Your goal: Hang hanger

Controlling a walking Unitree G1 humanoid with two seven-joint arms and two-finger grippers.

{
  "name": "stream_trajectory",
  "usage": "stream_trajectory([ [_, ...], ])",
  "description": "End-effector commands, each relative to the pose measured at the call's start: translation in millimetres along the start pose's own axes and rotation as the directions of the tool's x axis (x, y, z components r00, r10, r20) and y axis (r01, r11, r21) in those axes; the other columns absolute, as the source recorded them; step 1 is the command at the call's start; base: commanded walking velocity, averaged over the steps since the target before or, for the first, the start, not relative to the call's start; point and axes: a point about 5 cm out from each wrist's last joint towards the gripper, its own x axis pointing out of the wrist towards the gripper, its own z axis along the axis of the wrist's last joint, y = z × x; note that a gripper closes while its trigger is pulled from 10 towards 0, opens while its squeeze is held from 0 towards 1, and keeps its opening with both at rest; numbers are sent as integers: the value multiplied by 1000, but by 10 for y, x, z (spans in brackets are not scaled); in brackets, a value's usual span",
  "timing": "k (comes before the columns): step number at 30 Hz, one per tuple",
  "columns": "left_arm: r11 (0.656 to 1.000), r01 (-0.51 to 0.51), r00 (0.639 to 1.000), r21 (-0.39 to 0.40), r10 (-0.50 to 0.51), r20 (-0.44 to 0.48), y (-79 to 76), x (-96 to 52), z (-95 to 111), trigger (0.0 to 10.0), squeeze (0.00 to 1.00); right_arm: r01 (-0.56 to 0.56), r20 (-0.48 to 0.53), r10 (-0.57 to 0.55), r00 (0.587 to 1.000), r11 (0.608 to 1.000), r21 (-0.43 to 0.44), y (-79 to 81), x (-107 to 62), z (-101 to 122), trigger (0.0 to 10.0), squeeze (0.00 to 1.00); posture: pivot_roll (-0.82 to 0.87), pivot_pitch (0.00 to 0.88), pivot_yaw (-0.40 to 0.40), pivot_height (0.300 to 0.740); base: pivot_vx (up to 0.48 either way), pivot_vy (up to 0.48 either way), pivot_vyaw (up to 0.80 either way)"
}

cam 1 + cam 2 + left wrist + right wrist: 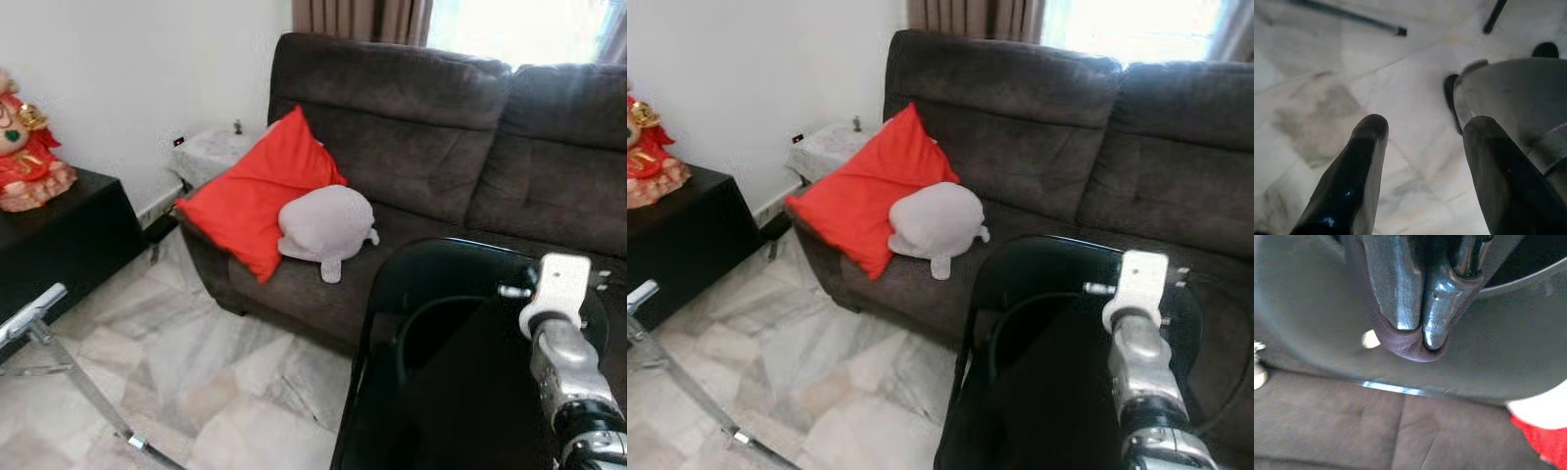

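the right gripper (1413, 330) has its two fingers pressed together, pinching a fold of dark purplish cloth (1410, 350) that wraps round the fingertips; whether a hanger is inside that cloth cannot be told, since no hook or hanger frame is distinguishable. the silver right arm (573, 377) is raised in front of the robot, over a black rounded object with a glossy rim (441, 255) that stands before the sofa (441, 127); its exact nature is unclear. behind the pinched cloth the right wrist view takes in the dark sofa seat and a corner of the red cushion (1542, 438). the left gripper (1422, 147) has its fingers parted with nothing between them, and it points down at the marble floor (1327, 98) near a grey rounded part, probably the robot's own body. further out, the red cushion leans against the sofa's armrest end with a grey plush toy (323, 225) lying touching it, a small covered side table (211, 152) stands beside the sofa by the wall, and a black cabinet (59, 245) carrying a red figurine (24, 147) stands on the robot's left. a slanting metal frame (69, 362) is at the robot's left, near the floor. judged from this, the step in hand is carrying or lifting the held item; a metal rail is in view on the frame at the left, so the next move calls for reaching it and keeping the pinch firm, because thin cloth may slip.
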Motion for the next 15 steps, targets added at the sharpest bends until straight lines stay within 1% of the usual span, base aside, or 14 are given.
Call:
stream_trajectory([
  [1, 1000, -20, 999, 8, 20, -29, 91, -26, -81, 10000, 0, -50, 3, 50, 999, 999, -14, 147, -16, -19, 10000, 0, 74, 0, 28, 740, 0, 0, 0],
  [2, 1000, -20, 999, 8, 20, -29, 91, -26, -81, 10000, 0, -50, 3, 50, 999, 999, -14, 147, -16, -19, 10000, 0, 74, 0, 28, 740, 0, 0, 0],
  [4, 1000, -17, 999, 10, 17, -32, 90, -27, -84, 10000, 0, -83, -54, 82, 995, 996, -13, 232, -69, -187, 10000, 0, 71, 0, 28, 740, 0, 0, 0],
  [5, 1000, -16, 999, 11, 16, -32, 89, -27, -84, 10000, 0, -97, -76, 96, 993, 995, -13, 254, -83, -237, 10000, 0, 71, 0, 28, 740, 0, 0, 0],
  [7, 1000, -12, 999, 14, 12, -33, 86, -26, -81, 10000, 0, -174, -149, 170, 974, 984, -19, 353, -140, -400, 10000, 0, 66, 0, 29, 740, 0, 0, 0],
  [10, 1000, -10, 999, 14, 11, -33, 85, -25, -80, 10000, 0, -214, -178, 208, 962, 977, -18, 420, -183, -481, 10000, 0, 65, 0, 29, 740, 0, 0, 0],
  [11, 1000, -9, 999, 14, 10, -33, 85, -25, -80, 10000, 0, -224, -184, 217, 959, 974, -20, 436, -194, -498, 10000, 765, 64, 0, 29, 740, 0, 0, 0],
  [12, 1000, -8, 999, 15, 8, -34, 85, -25, -79, 10000, 0, -222, -176, 215, 961, 975, -20, 444, -202, -498, 10000, 1000, 64, 0, 29, 740, 0, 0, 0],
  [14, 1000, -6, 999, 16, 7, -34, 85, -25, -79, 10000, 0, -218, -169, 212, 963, 976, -20, 448, -208, -496, 10000, 1000, 64, 0, 29, 740, 0, 0, 0],
  [15, 1000, -5, 999, 16, 5, -34, 84, -25, -80, 10000, 0, -180, -121, 177, 977, 983, -20, 428, -207, -434, 10000, 1000, 59, 0, 27, 740, 0, 0, 0],
])
